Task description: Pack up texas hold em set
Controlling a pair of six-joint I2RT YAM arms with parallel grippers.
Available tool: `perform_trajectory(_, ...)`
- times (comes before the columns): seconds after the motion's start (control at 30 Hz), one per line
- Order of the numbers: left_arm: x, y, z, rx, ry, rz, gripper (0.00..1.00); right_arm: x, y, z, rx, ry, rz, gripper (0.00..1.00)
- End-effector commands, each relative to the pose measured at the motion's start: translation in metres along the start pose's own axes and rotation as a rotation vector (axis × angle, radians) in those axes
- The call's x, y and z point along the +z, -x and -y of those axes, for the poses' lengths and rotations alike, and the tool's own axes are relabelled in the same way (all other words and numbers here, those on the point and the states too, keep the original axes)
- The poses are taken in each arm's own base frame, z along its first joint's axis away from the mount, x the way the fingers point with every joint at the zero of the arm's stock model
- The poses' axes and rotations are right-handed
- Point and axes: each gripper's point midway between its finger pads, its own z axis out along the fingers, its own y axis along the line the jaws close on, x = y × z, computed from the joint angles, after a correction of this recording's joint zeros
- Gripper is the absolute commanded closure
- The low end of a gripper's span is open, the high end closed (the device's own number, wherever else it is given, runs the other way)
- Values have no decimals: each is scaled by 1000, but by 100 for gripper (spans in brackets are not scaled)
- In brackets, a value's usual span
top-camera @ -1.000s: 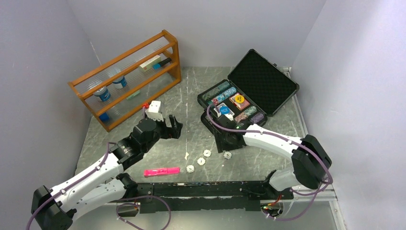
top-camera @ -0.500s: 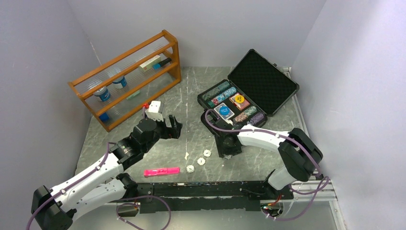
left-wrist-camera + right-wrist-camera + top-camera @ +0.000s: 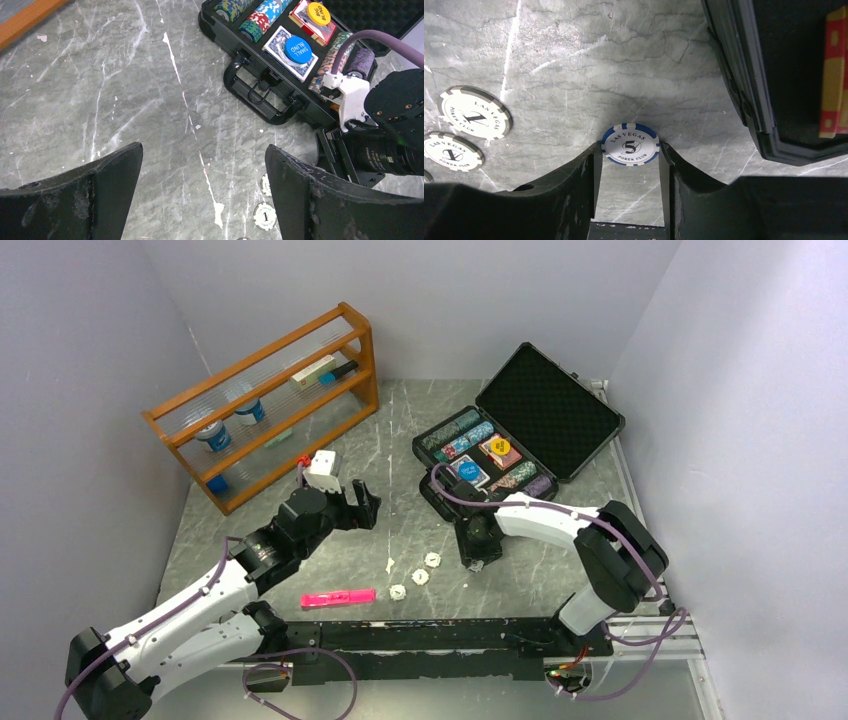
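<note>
Because the blue-edged 5 chip lies flat on the table near the black case, pinched only at its thin rim by the right gripper, lifting may flick it loose. Meanwhile the left gripper hangs wide open, empty.

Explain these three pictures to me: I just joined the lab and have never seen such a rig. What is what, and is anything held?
Two white robot arms are bolted at the near edge of a grey marbled table. The wide picture comes from a fixed camera above and behind them; the other two come from a camera on each wrist. On it sit an open black foam-lined case of chips and cards, loose white poker chips, a pink marker and a wooden rack. The left gripper is open and empty. The right gripper is closed against both edges of a blue-and-white poker chip marked 5, which lies on the table.
</note>
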Motion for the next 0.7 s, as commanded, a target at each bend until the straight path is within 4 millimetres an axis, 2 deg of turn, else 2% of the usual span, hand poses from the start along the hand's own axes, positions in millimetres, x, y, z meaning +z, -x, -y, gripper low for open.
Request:
perform_trajectory(0.0, -3, 12, 4, -29, -8, 33, 3, 30, -6, 16, -5, -73, -11, 59)
perform_trajectory(0.07, -2, 9, 3, -38, 0, 21, 3, 27, -2, 14, -3, -67, 3, 64)
perform_trajectory(0.17, 0, 4, 7, -36, -18, -9, 3, 17, 7, 9, 1, -38, 42, 66)
perform_trajectory(0.4, 4, -16, 33, -17, -186, -60, 3, -22, 34, -14, 37, 94, 165, 66)
perform_trajectory(0.53, 4, -32, 54, -66, -329, -67, 3, -48, 54, -49, 113, 299, 265, 66)
perform_trajectory(0.67, 5, -49, 69, -120, -414, -100, 3, -69, 67, -82, 201, 485, 294, 66)
